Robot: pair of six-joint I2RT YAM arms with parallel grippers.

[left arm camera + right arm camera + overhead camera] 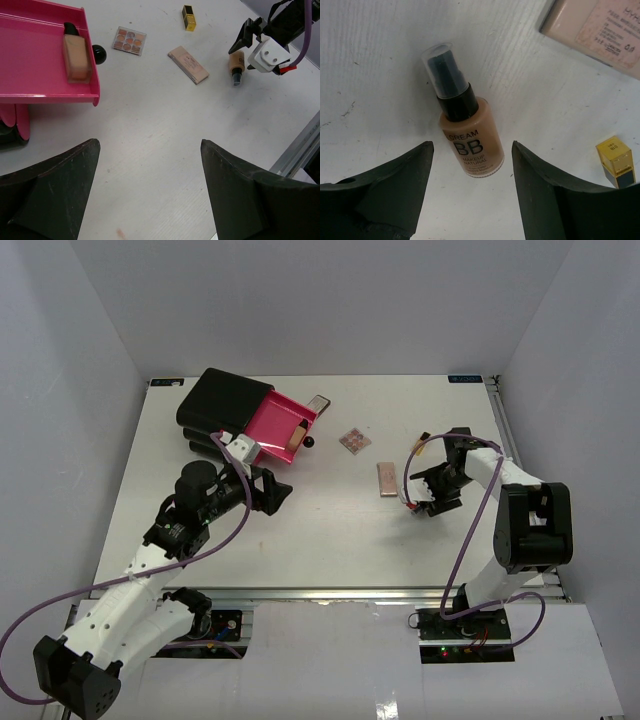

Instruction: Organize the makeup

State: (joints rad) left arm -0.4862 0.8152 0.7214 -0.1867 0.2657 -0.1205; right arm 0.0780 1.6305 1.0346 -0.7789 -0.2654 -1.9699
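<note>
A beige BB-cream bottle (pixel 469 131) with a black cap lies on the table, also in the left wrist view (pixel 236 65). My right gripper (pixel 471 150) is open just above it, jaws either side of its base. It also shows from above (pixel 425 495). My left gripper (pixel 150 150) is open and empty over bare table (pixel 280 490). A beige black-capped tube (pixel 76 52) lies in the open pink drawer (pixel 30 65). The square palette (pixel 129 40), rectangular palette (pixel 188 64) and yellow-black tube (pixel 189 17) lie on the table. A grey compact (pixel 318 403) rests by the drawer's far corner.
The big black box (pixel 222 405) stands at the back left, its pink drawer (pixel 270 425) pulled out towards the middle with a black knob (pixel 98 54) at its front. The table's metal front edge (pixel 300 145) runs close to the right arm.
</note>
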